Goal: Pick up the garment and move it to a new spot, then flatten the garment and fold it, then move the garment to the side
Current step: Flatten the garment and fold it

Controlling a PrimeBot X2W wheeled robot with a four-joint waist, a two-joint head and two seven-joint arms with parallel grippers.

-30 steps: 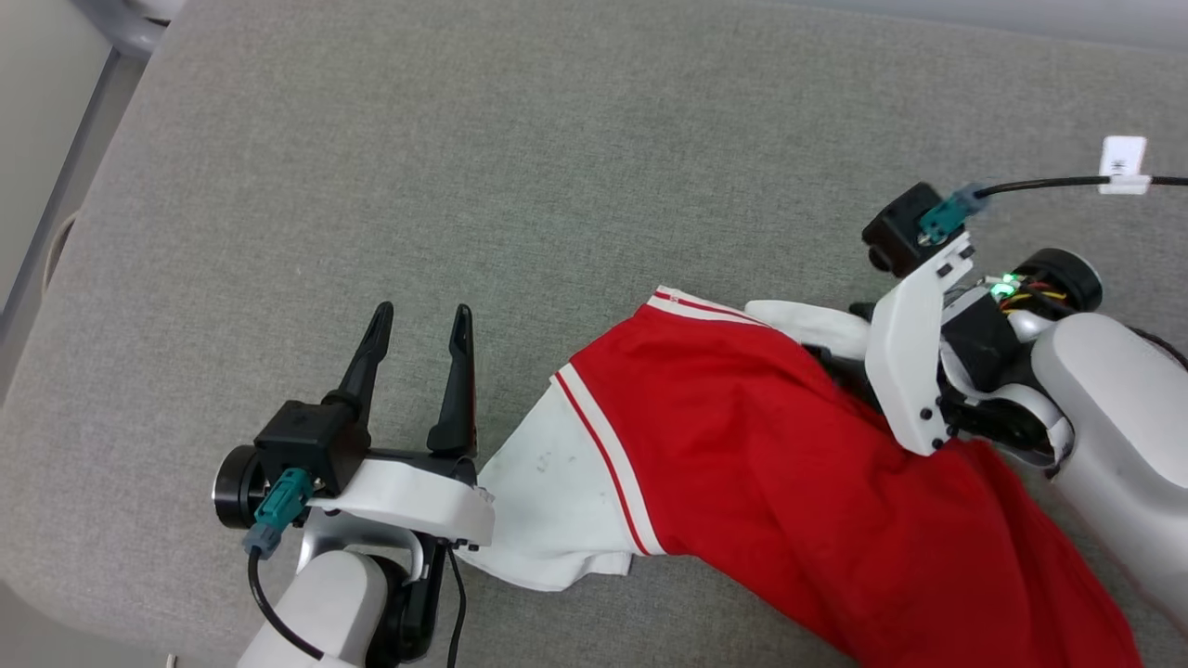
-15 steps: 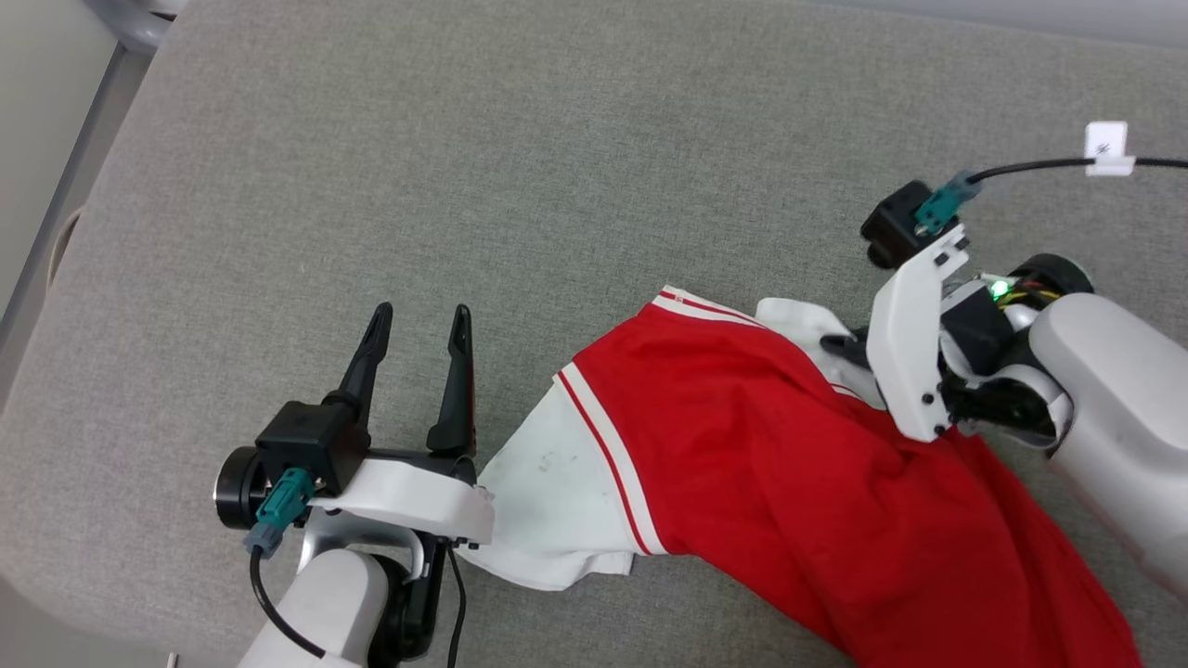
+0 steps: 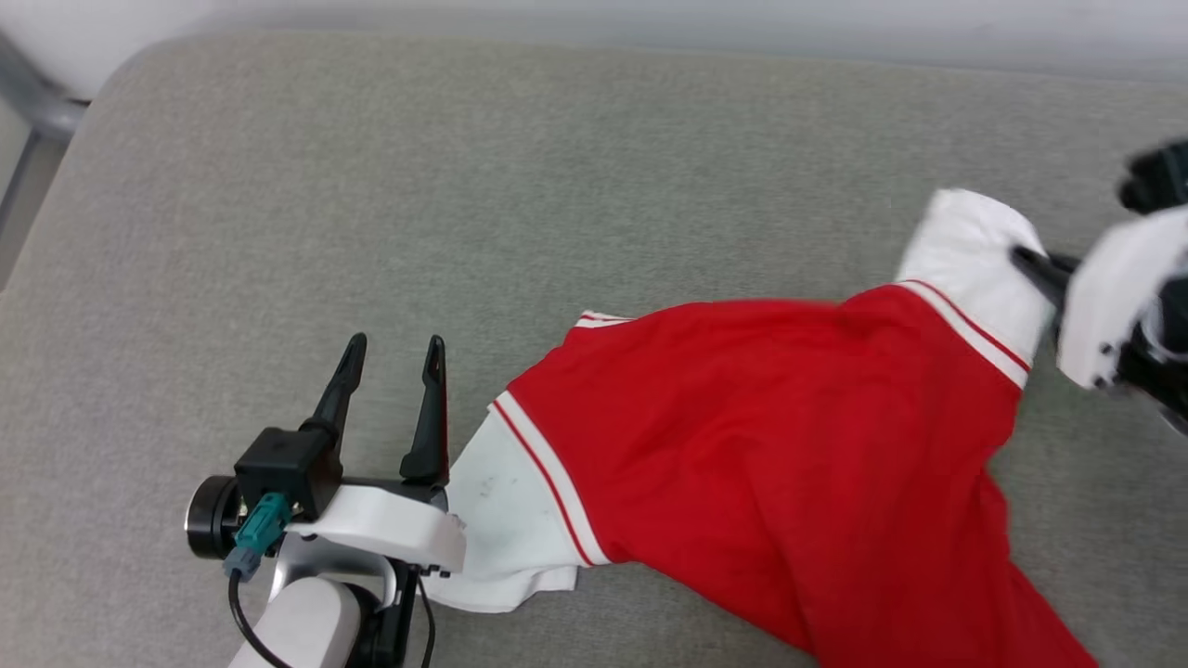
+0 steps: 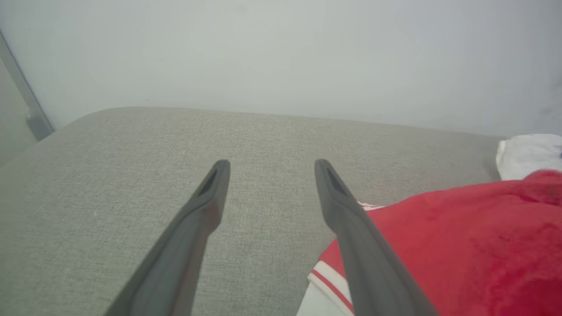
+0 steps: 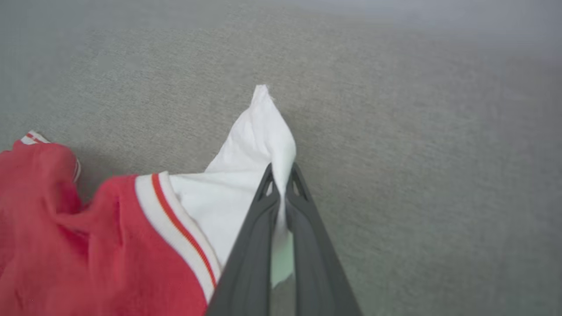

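Note:
The garment (image 3: 742,436) is a red jersey with white sleeves and striped trim, spread across the grey padded surface; its lettering is hidden. My right gripper (image 3: 1026,258) at the right edge is shut on the garment's white right sleeve (image 3: 974,250), and in the right wrist view the fingers (image 5: 281,169) pinch that white sleeve (image 5: 259,131). My left gripper (image 3: 390,345) hangs open above the surface, just left of the other white sleeve (image 3: 501,501), holding nothing. The left wrist view shows its fingertips (image 4: 268,163) apart, with the garment (image 4: 461,241) to their right.
The grey padded surface (image 3: 371,186) stretches wide to the left and far side of the garment. A pale wall runs along its far edge (image 3: 650,28). A metal frame piece (image 3: 37,102) shows at the upper left corner.
The right gripper has pulled the white sleeve out to the right and farther away, stretching the red body flatter. The head camera has shifted too. The left gripper stays open in place.

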